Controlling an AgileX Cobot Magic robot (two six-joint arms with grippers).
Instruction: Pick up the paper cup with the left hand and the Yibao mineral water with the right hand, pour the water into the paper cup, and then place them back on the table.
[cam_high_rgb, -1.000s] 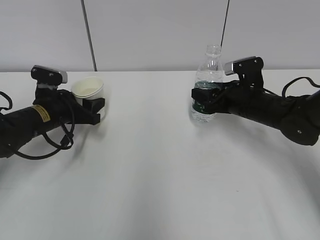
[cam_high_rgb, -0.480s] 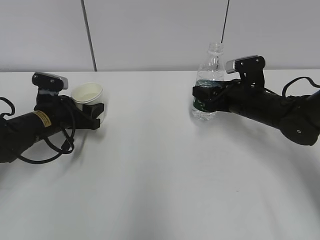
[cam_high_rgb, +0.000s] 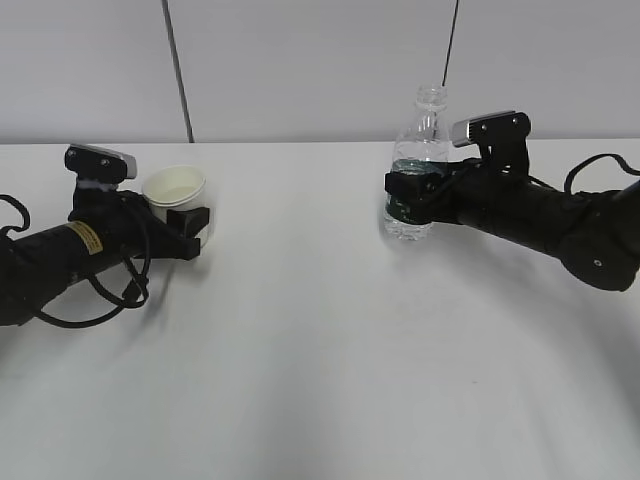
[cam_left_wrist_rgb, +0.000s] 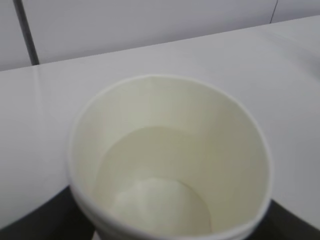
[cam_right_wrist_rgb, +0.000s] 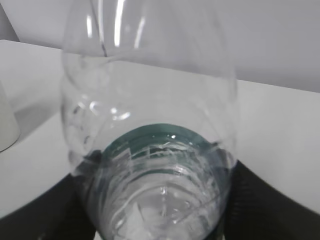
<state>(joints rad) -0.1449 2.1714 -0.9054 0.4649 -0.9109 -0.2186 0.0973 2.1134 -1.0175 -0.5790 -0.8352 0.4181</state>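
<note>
The white paper cup (cam_high_rgb: 175, 187) stands upright at the left, between the fingers of my left gripper (cam_high_rgb: 190, 222), which is shut on its lower half. In the left wrist view the cup (cam_left_wrist_rgb: 170, 150) fills the frame, cream inside, with a curved line low on its wall; a dark finger (cam_left_wrist_rgb: 30, 222) shows at each lower corner. My right gripper (cam_high_rgb: 405, 190) is shut on the green label of the upright, capless water bottle (cam_high_rgb: 415, 150). The bottle's base is at or just above the table (cam_high_rgb: 320, 330). In the right wrist view the bottle (cam_right_wrist_rgb: 150, 100) sits between black fingers (cam_right_wrist_rgb: 280, 200).
A grey wall with a dark vertical seam (cam_high_rgb: 180, 70) rises behind the table's far edge. The white cup shows at the left edge of the right wrist view (cam_right_wrist_rgb: 6, 120). The arms lie low along both sides of the table.
Since a second ago my left gripper has come down a little and levelled the cup, which was tilted. The bottle and right arm have barely shifted. Nothing moved in the last half second.
</note>
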